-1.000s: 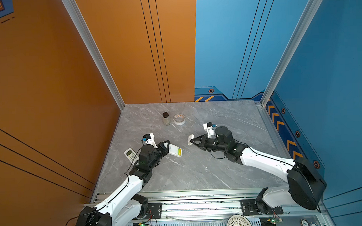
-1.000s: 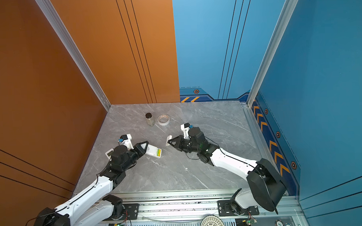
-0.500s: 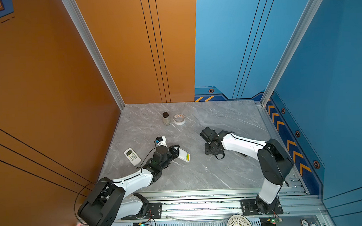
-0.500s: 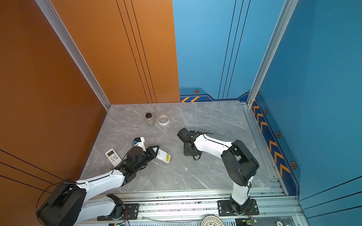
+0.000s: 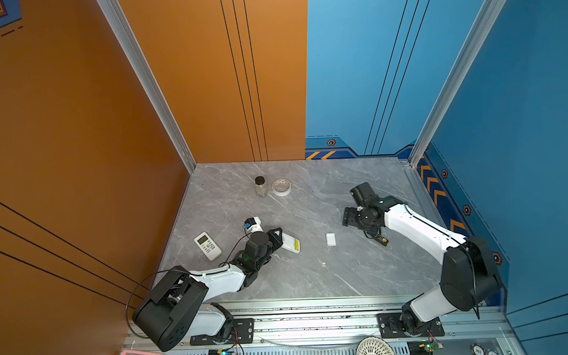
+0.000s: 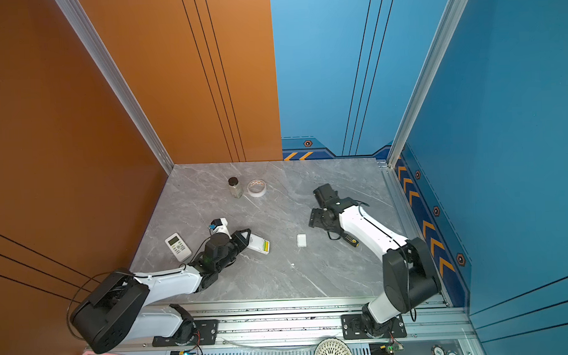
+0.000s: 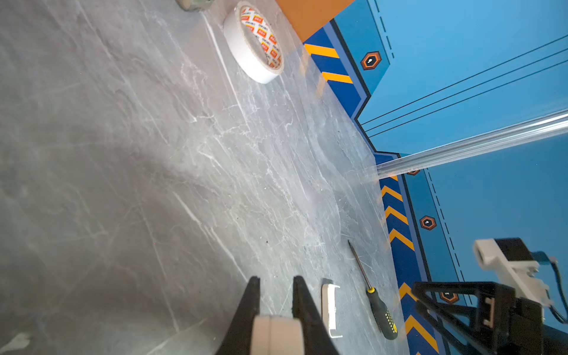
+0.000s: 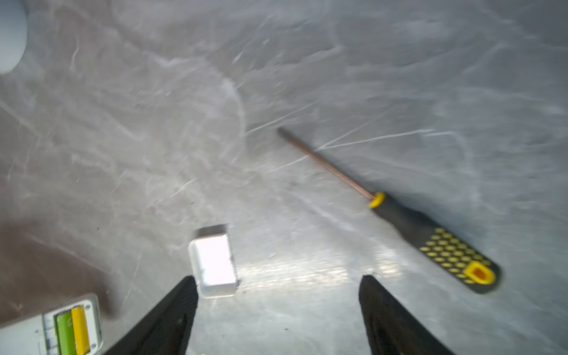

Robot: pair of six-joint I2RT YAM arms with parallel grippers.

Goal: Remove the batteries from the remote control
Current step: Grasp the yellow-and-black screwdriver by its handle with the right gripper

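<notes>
- White air-conditioner remote [image 5: 207, 246] flat on the tabletop [image 5: 312, 281], far left
- Left tool [image 7: 275, 281] pinching the remote control [image 5: 291, 243], battery hatch open
- Batteries [image 8: 72, 330], green and yellow-orange, side by side inside that hatch
- Loose white battery cover [image 5: 331, 239] lying apart, further right
- Right tool [image 8: 276, 281] spread wide, empty, near the screwdriver [image 5: 379, 239]

Both top views look down from high on the whole table [image 5: 312, 275]; low, close wrist cameras share the screwdriver [image 7: 378, 307].
</notes>
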